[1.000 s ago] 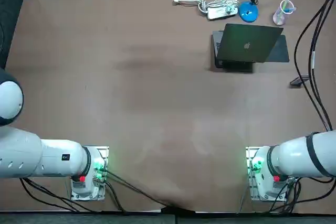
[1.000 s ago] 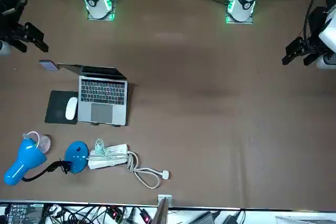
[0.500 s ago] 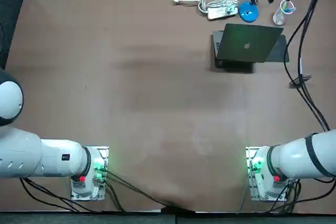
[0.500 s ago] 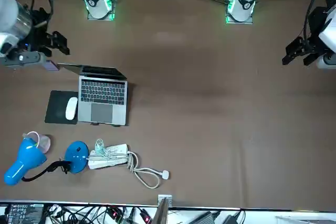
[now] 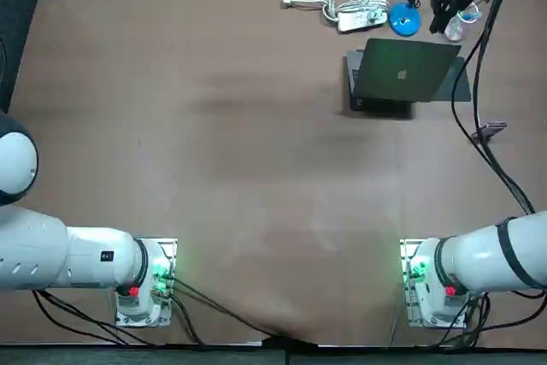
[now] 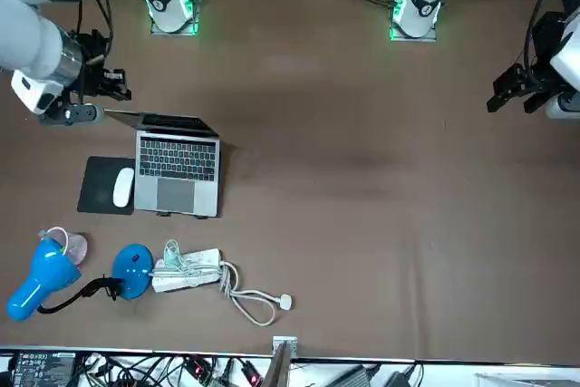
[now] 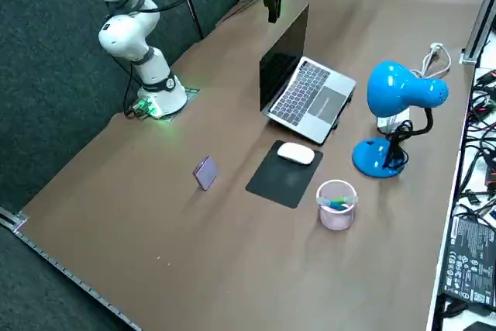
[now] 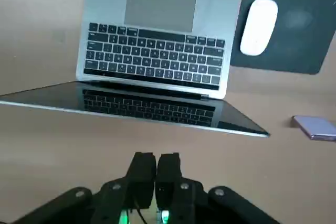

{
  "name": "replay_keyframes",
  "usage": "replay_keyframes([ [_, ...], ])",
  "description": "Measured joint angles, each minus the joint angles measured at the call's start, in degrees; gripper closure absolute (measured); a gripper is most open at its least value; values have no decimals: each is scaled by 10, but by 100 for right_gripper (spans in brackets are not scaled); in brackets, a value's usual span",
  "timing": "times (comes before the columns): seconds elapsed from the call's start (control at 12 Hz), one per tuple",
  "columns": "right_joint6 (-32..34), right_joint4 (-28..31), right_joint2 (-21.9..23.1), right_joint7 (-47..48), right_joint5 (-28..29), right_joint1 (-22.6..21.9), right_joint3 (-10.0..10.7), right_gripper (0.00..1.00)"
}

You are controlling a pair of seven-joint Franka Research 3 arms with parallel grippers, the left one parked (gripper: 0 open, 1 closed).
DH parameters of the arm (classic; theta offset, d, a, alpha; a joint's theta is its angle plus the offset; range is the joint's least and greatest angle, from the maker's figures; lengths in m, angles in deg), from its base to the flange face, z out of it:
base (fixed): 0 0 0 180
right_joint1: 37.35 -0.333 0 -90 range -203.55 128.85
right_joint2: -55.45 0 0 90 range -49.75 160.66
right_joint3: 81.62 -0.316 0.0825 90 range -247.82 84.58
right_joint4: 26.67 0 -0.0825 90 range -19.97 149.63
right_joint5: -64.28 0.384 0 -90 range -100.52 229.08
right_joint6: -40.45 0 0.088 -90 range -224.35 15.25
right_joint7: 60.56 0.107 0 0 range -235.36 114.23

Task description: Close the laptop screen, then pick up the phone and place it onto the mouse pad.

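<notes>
Right gripper (image 8: 156, 157) has its fingers (image 8: 142, 167) pressed together, nothing between them, nothing held. It hangs in the air behind the laptop (image 8: 157, 51), on the robot's side of the raised lid, close to the lid's top edge. No contact with the lid that I can see from the wrist camera. From the side, the gripper (image 7: 273, 4) points down just above and behind the screen's upper edge. From the front, it (image 6: 101, 88) sits beside the lid's corner on the mouse pad's side.

Laptop (image 6: 177, 165) is open on the table (image 5: 214, 126), lid tilted back towards the robot, keyboard facing away from it.

Phone (image 7: 205, 170) is propped at a slant on the bare table, to the robot's right of the laptop and nearer the robot than the mouse pad (image 7: 283, 176), clear of both. It is below and off to the side of the gripper, well apart from it. In the wrist picture the phone (image 8: 315, 127) shows at the edge, past the lid's corner.

Mouse pad (image 8: 294, 40) is just beside the laptop, with a white mouse (image 8: 258, 19) on it. Beyond it stand a blue lamp (image 7: 395, 114), a clear cup (image 7: 336, 205) and a power strip (image 6: 186, 271).
</notes>
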Motion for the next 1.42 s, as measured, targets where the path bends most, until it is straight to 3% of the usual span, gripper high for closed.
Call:
replay_keyframes([
  [0.25,-9,29,0,15,2,0,0,98],
  [0.67,-59,67,-5,55,3,-19,0,98],
  [1.42,-131,70,-23,58,3,-20,1,98],
])
